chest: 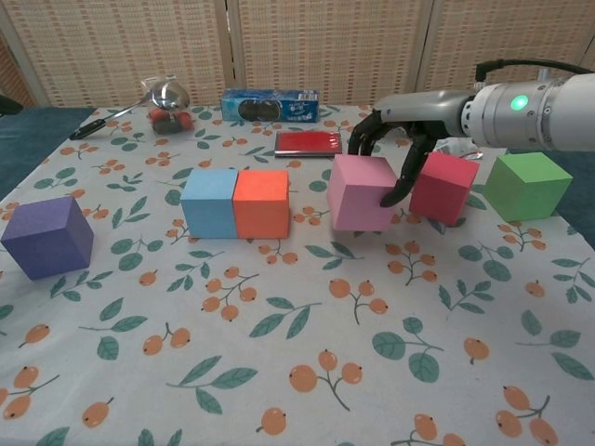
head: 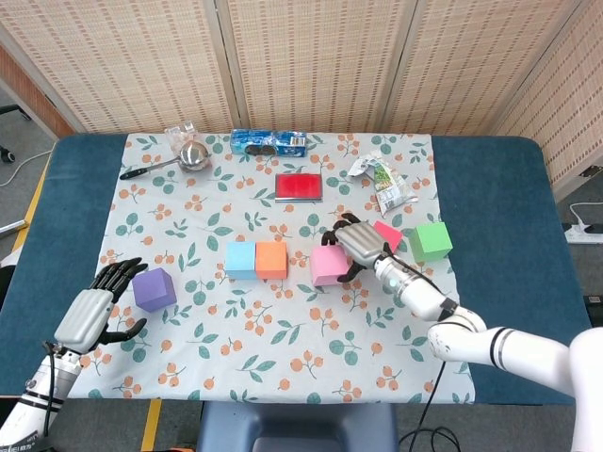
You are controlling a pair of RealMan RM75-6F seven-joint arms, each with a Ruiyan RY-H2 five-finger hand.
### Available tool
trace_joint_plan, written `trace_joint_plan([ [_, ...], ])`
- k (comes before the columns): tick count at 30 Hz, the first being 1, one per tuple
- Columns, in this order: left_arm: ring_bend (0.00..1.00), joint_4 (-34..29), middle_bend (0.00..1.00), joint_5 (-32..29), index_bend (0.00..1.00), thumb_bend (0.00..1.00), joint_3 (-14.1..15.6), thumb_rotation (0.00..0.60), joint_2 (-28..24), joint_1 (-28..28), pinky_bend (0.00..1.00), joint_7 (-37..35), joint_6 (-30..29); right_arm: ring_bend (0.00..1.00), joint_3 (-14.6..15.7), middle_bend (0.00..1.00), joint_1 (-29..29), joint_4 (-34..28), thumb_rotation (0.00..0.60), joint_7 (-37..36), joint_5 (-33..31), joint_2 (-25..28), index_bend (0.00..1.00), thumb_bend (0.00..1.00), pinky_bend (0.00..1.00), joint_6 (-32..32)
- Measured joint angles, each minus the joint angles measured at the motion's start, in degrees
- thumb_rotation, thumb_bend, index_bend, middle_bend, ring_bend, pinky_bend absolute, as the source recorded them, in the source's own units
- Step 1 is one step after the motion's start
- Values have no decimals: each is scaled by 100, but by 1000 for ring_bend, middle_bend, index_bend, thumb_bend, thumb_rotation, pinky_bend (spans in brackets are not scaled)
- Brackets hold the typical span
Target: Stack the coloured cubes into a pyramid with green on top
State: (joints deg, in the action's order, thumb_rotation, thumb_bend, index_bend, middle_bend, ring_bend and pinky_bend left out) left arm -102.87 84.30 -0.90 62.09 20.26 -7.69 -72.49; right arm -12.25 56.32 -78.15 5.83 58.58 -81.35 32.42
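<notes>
My right hand (head: 356, 243) (chest: 395, 139) grips the pink cube (head: 325, 266) (chest: 361, 193) from above, low at the cloth, a short gap to the right of the orange cube (head: 271, 260) (chest: 261, 203). The orange cube touches the light blue cube (head: 240, 259) (chest: 209, 203) on its left. A crimson cube (head: 387, 233) (chest: 444, 186) sits just right of the pink one, and the green cube (head: 431, 241) (chest: 527, 185) lies further right. My left hand (head: 94, 308) rests open beside the purple cube (head: 153, 288) (chest: 46, 236), fingers near its left face.
Along the back of the flowered cloth lie a metal ladle (head: 184, 155) (chest: 167, 93), a blue biscuit pack (head: 268, 142) (chest: 270, 104), a flat red tin (head: 299, 186) (chest: 309, 142) and a crumpled snack wrapper (head: 382, 177) (chest: 418, 116).
</notes>
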Motion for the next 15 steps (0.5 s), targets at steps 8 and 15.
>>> trace_joint_plan([
  [8,0,41,30,60,101,315,3,600,20,-46,59,-41,8,158,94,411,689,325,600,926,-1339,-441,457,41,0,3],
  [15,0,107,29,111,99,316,7,600,37,-80,60,-149,12,158,248,412,1078,664,600,1418,-2096,-796,456,41,0,174],
])
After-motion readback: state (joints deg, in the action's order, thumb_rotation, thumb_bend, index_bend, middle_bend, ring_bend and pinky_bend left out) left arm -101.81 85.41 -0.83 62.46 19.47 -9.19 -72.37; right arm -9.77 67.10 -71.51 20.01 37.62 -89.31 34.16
